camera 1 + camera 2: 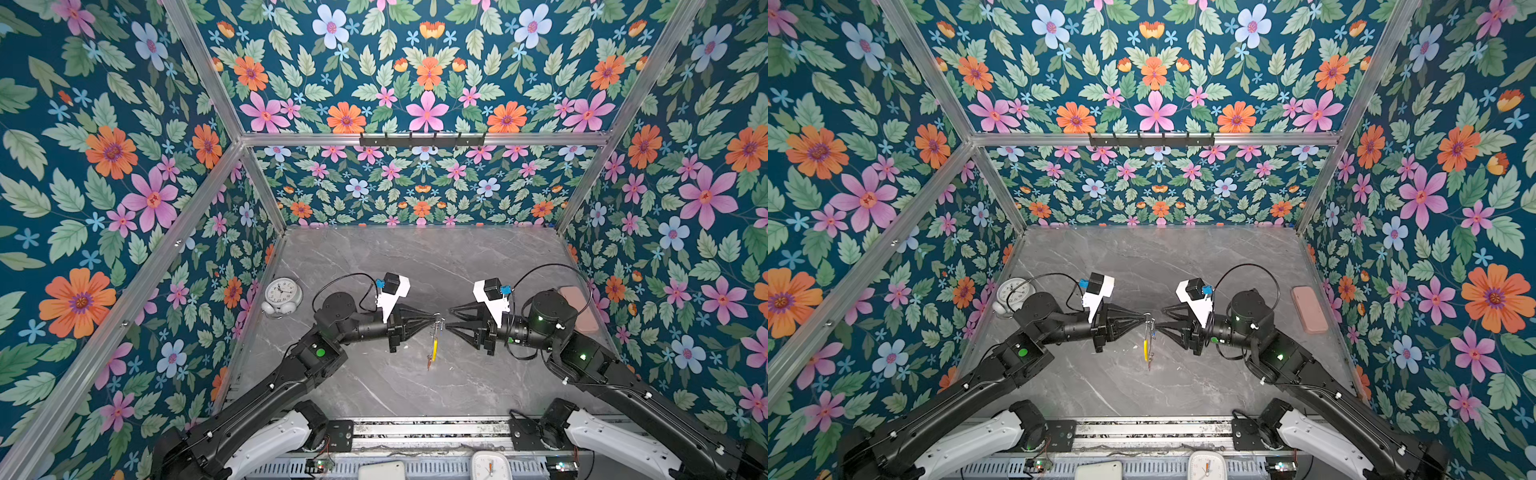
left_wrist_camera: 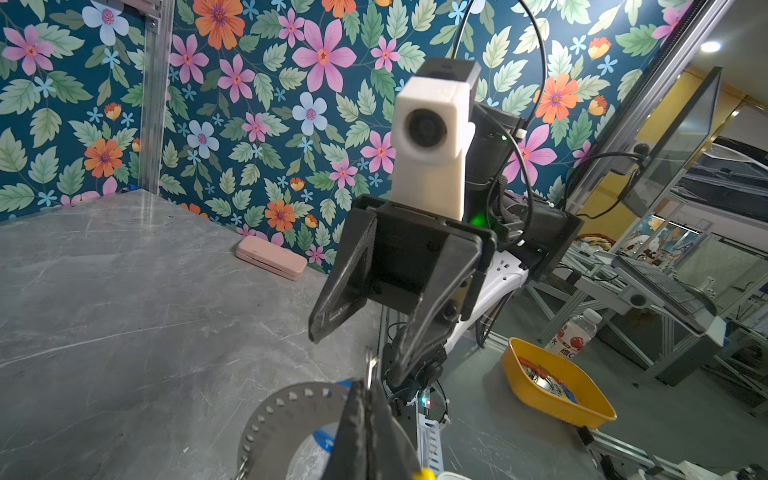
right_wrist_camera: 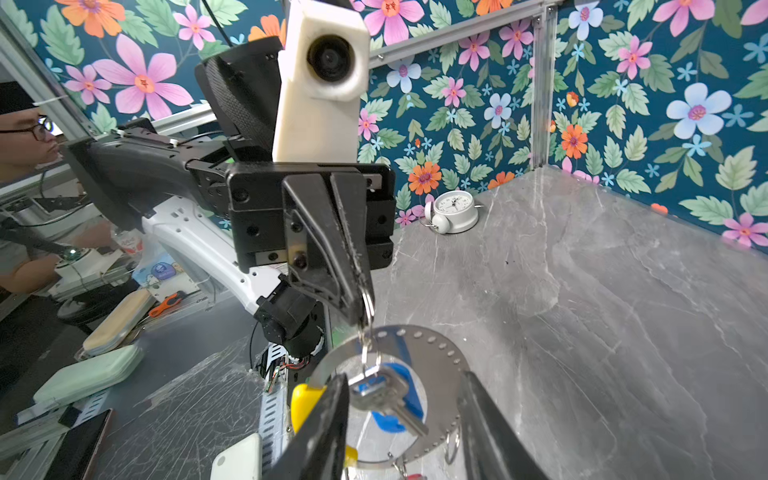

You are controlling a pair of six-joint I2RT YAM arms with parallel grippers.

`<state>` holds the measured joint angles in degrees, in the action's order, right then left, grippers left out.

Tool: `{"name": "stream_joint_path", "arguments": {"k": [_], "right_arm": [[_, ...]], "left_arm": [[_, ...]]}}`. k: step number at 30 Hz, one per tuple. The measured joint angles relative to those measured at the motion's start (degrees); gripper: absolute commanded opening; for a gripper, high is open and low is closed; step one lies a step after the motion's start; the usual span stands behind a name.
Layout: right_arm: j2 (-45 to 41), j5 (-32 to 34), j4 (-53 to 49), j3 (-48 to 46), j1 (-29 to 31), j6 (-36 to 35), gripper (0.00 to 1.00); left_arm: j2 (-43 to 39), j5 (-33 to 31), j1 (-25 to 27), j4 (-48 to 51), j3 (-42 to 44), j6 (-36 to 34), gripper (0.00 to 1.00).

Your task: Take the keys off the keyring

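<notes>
Your left gripper (image 3: 359, 309) is clamped on the top of the keyring (image 3: 432, 349), which dangles below it. Your right gripper (image 1: 448, 318) has its jaws apart, straddling the blue-tagged key (image 3: 386, 395).

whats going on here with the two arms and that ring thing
Two robot arms are working on getting keys off a keyring. The left gripper is shut on a small split ring at the top of the keyring, so the flat hoop dangles below it. The right gripper faces it, jaws open on either side of the blue-tagged key and not closed on it. That key hangs from the ring, so it is not off yet.
</notes>
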<state>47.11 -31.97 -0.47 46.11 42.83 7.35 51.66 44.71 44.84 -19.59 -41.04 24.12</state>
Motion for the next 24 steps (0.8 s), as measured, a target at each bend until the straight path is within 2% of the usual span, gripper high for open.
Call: {"name": "stream_joint_path", "arguments": {"k": [7,20,24], "right_arm": [[1.40,-2.71,0.68,0.35,0.02,0.04,0.21],[2.62,-3.69,0.74,1.07,0.02,0.00,0.18],[2.82,-3.96,0.79,1.14,0.02,0.00,0.12]], "left_arm": [[-0.13,-0.07,-0.11,-0.09,0.22,1.01,0.00],[-0.17,0.00,-0.11,-0.17,0.46,1.05,0.00],[-0.17,-0.02,-0.11,-0.17,0.50,1.09,0.00]]}}
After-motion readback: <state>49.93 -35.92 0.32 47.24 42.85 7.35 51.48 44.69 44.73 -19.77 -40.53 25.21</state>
